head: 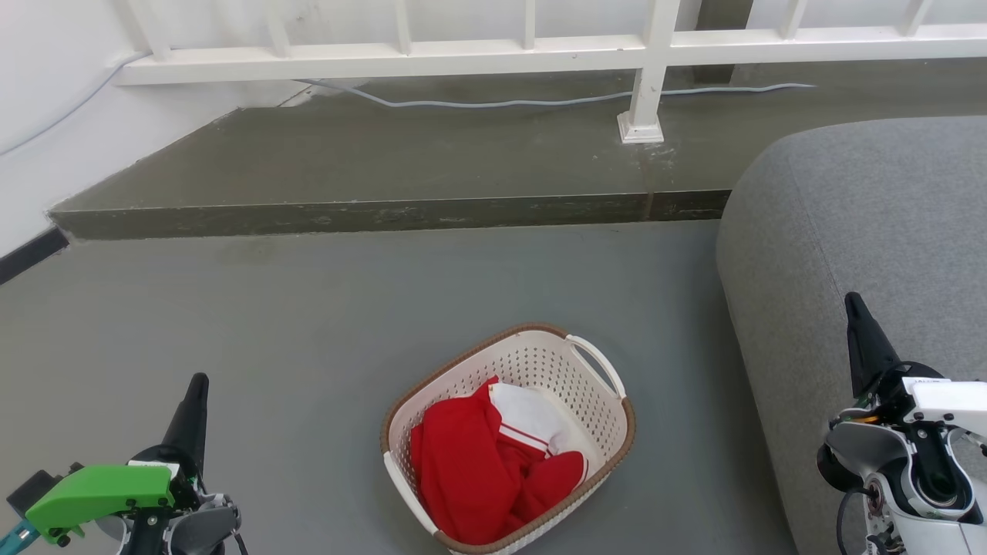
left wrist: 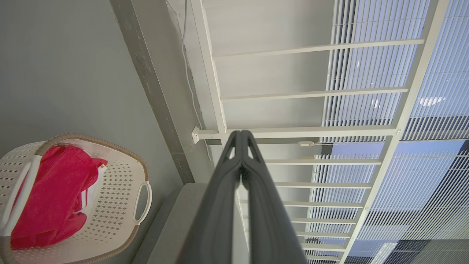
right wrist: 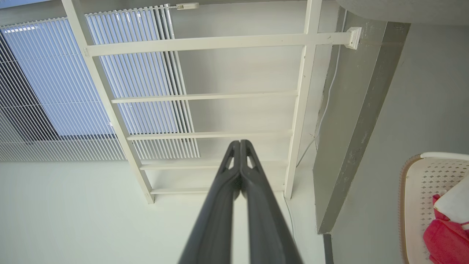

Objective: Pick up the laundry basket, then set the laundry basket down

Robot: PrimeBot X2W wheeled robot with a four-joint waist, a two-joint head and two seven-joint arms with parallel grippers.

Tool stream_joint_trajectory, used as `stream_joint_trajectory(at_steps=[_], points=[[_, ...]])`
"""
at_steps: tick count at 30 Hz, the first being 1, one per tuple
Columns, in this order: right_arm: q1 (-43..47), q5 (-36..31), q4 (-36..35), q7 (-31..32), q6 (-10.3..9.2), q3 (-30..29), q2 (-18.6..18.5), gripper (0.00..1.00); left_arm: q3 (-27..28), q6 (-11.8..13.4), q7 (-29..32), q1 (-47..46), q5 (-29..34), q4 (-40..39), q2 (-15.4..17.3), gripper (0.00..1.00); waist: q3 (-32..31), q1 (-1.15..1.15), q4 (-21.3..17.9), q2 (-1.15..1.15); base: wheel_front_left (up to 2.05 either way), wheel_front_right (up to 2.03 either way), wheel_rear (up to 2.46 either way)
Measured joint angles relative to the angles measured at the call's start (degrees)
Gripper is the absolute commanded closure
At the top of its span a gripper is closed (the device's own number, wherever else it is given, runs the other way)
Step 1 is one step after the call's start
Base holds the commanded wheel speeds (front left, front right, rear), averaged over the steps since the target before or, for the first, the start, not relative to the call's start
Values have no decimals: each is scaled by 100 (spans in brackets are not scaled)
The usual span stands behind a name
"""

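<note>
1. Found the jaws of the left gripper [head: 199, 381] pressed together tip to tip, with nothing held between them.
2. Found the jaws of the right gripper [head: 852, 302] pressed together in the same way, also holding nothing.
3. Located the left gripper at the lower left of the head view, over the grey floor [head: 308, 324], fingers pointing up the view.
4. Located the right gripper at the lower right of the head view, in front of the grey sofa [head: 864, 216].
5. Located the laundry basket [head: 540, 362] upright on the floor between the two grippers, near the sofa, well apart from both grippers and touched by neither.
6. Noted the brown rim [head: 503, 334] around the top edge and a white handle [head: 597, 362] on the side facing the sofa.
7. Noted a red garment [head: 463, 470] and a white garment [head: 532, 416] lying inside.
8. Noted a raised step [head: 385, 162] beyond the floor, a white railing [head: 385, 54] standing on it, and a grey cable [head: 501, 102] running along it.
9. Confirmed the laundry basket [left wrist: 117, 190] at the lower left of the left wrist view and at the right edge [right wrist: 421, 183] of the right wrist view.
</note>
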Motion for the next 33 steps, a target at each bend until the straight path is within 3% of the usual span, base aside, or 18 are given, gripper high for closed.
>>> stream_joint_trajectory(at_steps=[16, 17, 23, 33], points=[[0, 0, 0, 0, 0, 0, 0, 100, 2, 0, 0, 0, 0, 0, 0, 100, 0, 0, 0, 0, 0, 0, 0], [2, -1, 14, -1, -5, 1, 5, 0, -2, 2, -1, 5, 1, 13, -3, 0, 0, 0, 0, 0, 0, 0, 0], [264, -1, 307, -8, -27, 42, 153, 0, -69, 5, -2, 189, 2, 324, -143, 0, 1, 0, 0, 0, 0, 0, 0], [250, -23, 166, -102, -26, 203, 157, 0, -97, 5, -104, 191, 69, 205, -143, 0, 11, 0, -5, 0, 0, 0, 0]])
